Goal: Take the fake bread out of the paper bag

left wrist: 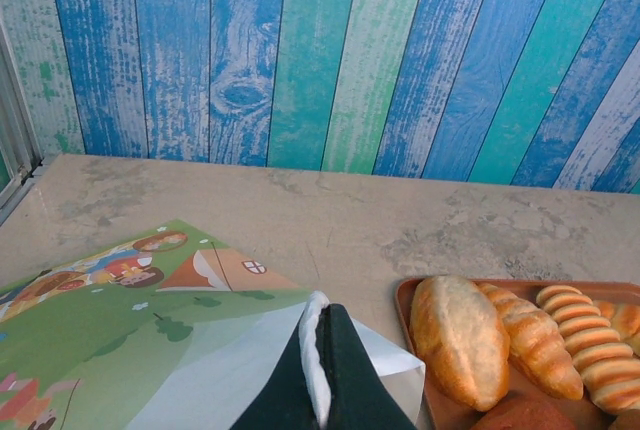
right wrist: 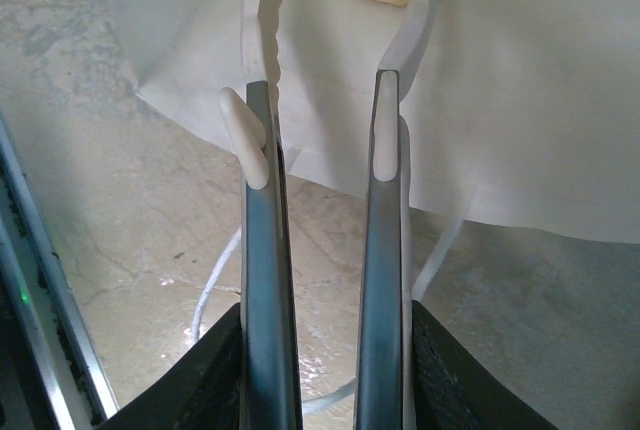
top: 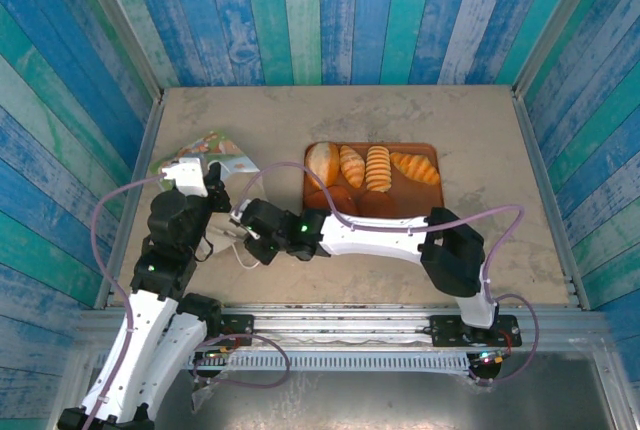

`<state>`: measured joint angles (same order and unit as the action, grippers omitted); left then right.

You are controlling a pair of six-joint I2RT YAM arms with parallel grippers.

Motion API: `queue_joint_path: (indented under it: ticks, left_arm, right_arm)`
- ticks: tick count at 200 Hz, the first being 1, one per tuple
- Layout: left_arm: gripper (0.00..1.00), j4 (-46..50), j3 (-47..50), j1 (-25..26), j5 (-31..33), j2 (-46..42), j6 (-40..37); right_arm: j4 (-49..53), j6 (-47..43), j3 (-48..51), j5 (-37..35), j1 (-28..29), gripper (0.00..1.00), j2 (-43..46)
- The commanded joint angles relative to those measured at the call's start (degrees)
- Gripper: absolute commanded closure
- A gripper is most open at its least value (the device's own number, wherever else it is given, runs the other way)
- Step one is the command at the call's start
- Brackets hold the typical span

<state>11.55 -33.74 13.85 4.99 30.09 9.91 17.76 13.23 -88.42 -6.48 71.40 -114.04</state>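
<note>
The fake bread (top: 378,168) (left wrist: 460,340) lay in rows on a brown tray (top: 425,148) at the centre of the top view, just right of the paper bag (top: 215,148) (left wrist: 150,320). The bag was held partly off the surface (top: 480,130) at centre left, green printed side up. The left jaws were closed on its white edge, low in the left wrist view. The right jaws stood parted just before the bag's white paper (right wrist: 520,70), above a cord handle (right wrist: 208,295) on the surface.
</note>
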Motion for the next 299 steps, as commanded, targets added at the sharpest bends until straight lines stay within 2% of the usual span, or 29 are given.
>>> queue_joint_path:
  ticks: [1, 41, 115, 190, 199, 231, 299]
  left_arm:
    - [1.00, -1.68, 0.41, -0.40, -0.75, -0.03, 0.24]
    - [1.00, -1.56, 0.43, -0.40, -0.82, -0.29, 0.36]
    - [1.00, -1.70, 0.51, -0.48, -1.01, -0.32, 0.42]
    - [1.00, -1.68, 0.51, -0.66, -1.25, -0.47, 0.47]
    - [1.00, -1.71, 0.51, -0.75, -1.24, -0.54, 0.39]
    - [1.00, -1.71, 0.51, -0.90, -1.39, -0.64, 0.60]
    - [1.00, -1.70, 0.51, -1.01, -1.35, -0.45, 0.55]
  right_arm:
    - [-0.39, 0.97, 1.28, 0.31, -0.64, 0.61, 1.89]
    - [0.97, 1.21, -1.78, 1.08, -0.65, 0.57, -1.03]
    - [-0.02, 0.92, -8.89, -0.76, -0.78, 0.56, -6.63]
    - [3.60, 3.38, -14.99, -2.08, -2.17, 0.60, -11.97]
    - [4.25, 3.35, -15.28, -1.76, -2.22, 0.60, -12.08]
    - [5.70, 3.38, -14.64, -1.22, -2.16, 0.72, -10.77]
    - [6.05, 2.92, -8.45, -2.54, -1.83, 0.74, -2.74]
